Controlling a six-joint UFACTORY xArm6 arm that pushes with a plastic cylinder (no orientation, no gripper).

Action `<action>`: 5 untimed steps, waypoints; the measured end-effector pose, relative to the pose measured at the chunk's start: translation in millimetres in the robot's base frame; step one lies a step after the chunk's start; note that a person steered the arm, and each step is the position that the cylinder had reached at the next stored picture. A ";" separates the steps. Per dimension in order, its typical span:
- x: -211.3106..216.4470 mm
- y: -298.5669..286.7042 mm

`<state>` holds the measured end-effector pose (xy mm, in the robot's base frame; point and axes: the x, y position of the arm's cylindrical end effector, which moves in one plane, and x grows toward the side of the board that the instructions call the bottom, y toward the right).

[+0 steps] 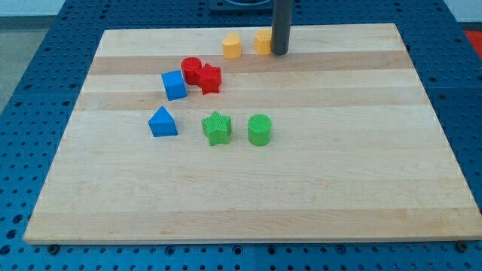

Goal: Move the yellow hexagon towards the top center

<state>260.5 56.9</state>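
Blue blocks [174, 84], [163, 122]: tabletop's [316, 188] 9 o'clock side.
Yellow hexagon [232, 46]: 12 o'clock edge, touching my tip.
Second yellow block [262, 42]: left of centre.
Tool: bare rod, nothing held.

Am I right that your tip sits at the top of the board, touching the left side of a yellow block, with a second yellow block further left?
Not quite. In the camera view my tip is against the right side of that yellow block, not its left. The second yellow block does lie further left, both near the board's top edge.
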 end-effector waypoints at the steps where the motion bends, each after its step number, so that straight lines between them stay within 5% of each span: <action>1: 1.0 9.1; 5: -18.1 -25.0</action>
<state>242.4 31.9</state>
